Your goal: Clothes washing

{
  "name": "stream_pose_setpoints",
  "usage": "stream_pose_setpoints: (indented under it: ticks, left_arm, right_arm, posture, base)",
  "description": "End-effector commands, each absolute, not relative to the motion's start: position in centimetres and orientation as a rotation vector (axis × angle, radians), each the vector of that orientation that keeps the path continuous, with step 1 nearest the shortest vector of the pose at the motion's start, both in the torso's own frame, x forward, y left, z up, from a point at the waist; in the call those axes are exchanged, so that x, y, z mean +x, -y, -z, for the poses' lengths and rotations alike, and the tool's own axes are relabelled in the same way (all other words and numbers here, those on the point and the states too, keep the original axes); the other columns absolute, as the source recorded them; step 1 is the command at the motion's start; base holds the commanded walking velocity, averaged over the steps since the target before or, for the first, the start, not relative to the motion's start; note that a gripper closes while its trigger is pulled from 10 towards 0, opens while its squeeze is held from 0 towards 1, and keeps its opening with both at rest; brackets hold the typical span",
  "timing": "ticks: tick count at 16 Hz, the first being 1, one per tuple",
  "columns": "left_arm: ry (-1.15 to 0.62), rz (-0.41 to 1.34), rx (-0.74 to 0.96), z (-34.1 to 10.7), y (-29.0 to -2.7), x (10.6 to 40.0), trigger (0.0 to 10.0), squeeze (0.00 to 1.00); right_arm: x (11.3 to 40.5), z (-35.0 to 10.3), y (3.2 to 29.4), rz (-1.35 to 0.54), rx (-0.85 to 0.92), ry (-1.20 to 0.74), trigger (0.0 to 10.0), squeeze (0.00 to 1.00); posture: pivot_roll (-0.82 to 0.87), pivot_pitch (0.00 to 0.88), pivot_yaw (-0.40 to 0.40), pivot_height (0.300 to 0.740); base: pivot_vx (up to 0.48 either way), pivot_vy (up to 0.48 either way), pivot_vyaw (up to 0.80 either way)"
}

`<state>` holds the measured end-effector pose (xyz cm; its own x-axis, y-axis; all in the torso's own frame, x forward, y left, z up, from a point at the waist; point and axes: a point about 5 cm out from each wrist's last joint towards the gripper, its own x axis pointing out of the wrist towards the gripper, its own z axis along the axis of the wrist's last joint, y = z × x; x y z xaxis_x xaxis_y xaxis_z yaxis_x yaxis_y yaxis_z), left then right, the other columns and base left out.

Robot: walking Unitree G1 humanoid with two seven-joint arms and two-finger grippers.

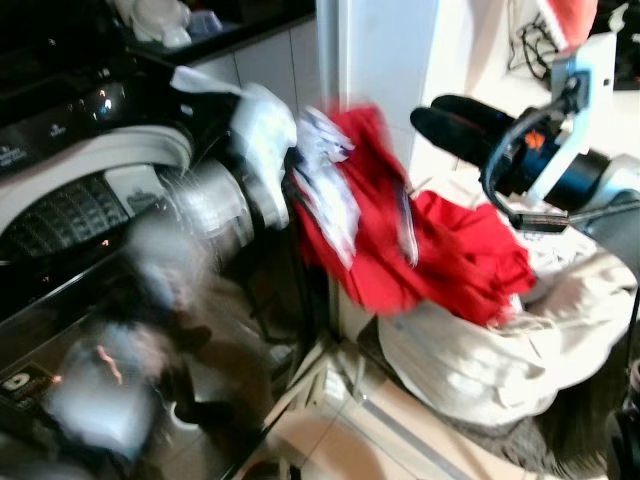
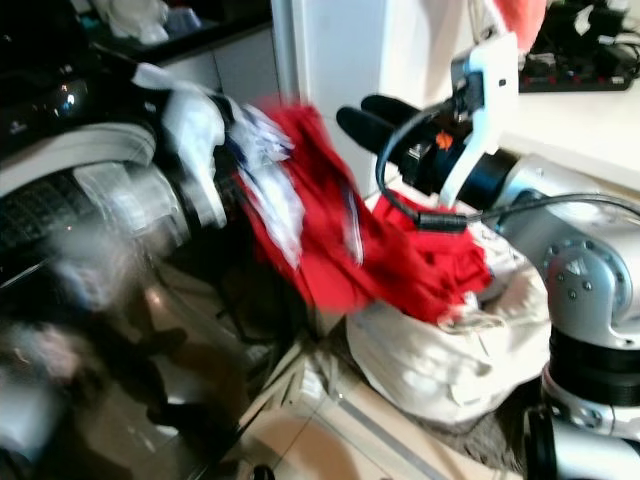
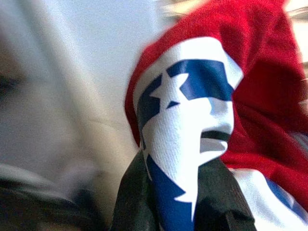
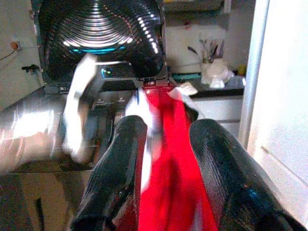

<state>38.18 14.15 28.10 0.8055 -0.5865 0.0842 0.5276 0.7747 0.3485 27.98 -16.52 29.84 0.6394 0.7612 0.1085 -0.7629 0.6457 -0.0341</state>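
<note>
Red cloth with a white and blue star print, one garment (image 1: 370,215), hangs from my left gripper (image 3: 180,192). The fingers (image 3: 132,202) are closed on its printed part, and the rest trails down to the white laundry bag (image 1: 480,350) on the floor, just beside the washing machine (image 1: 70,200). The left arm is blurred, so I judge it is swinging the garment from the bag toward the machine.

My right gripper (image 4: 166,163) hovers above the bag, on the side away from the machine. Its two fingers (image 4: 113,173) stand apart with nothing between them, pointing at the machine and the red cloth.

What can go wrong, in my opinion: the lower end of the garment is touching the other clothes in the bag, so it may drag one piece out onto the floor tiles (image 1: 330,430). The grip is only on a fold, so the cloth may also slip during the swing. The loose tail could catch on the machine's front edge.

Room is narrow: a white cabinet panel (image 1: 385,60) stands directly behind the garment, next to the machine. More free space is above the bag.
</note>
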Motion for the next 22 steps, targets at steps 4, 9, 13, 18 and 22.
stream_pose_setpoints:
  ticks: [4, 9, 13, 18, 22]
  left_arm:
    - [0.657, -0.321, 0.82, -44.2, -22.6, 37.3, 0.0, 0.0]
    - [0.448, -0.403, 1.062, -37.7, -23.0, 40.3, 0.0, 0.0]
    - [-0.034, -0.266, 0.625, -26.8, -24.1, 41.7, 10.0, 0.0]
    - [-0.39, -0.269, 0.269, -19.8, -24.5, 40.5, 10.0, 0.0]
    - [-0.363, -0.297, 0.148, -19.5, -24.6, 40.3, 10.0, 1.0]
  right_arm:
    - [27.8, -29.1, 15.8, -0.861, 0.009, 0.101, 10.0, 0.0]
    - [27.6, -28.0, 14.1, -0.89, -0.007, 0.074, 10.0, 0.0]
    - [27.1, -26.4, 12.9, -0.922, -0.036, 0.003, 10.0, 0.0]
    - [26.1, -25.3, 11.6, -0.977, -0.035, -0.058, 10.0, 0.0]
    - [25.9, -24.9, 11.0, -0.997, -0.03, -0.08, 10.0, 0.0]
  posture:
    - [-0.02, 0.0, 0.126, 0.74]
    - [-0.03, 0.0, 0.128, 0.74]
    - [-0.03, 0.0, 0.122, 0.74]
    - [-0.04, 0.0, 0.125, 0.74]
    - [-0.03, 0.0, 0.117, 0.74]
  base:
    - [0.0, 0.0, 0.0]
    - [0.0, 0.0, 0.0]
    - [0.0, 0.0, 0.0]
    - [0.0, 0.0, 0.0]
    - [0.0, 0.0, 0.0]
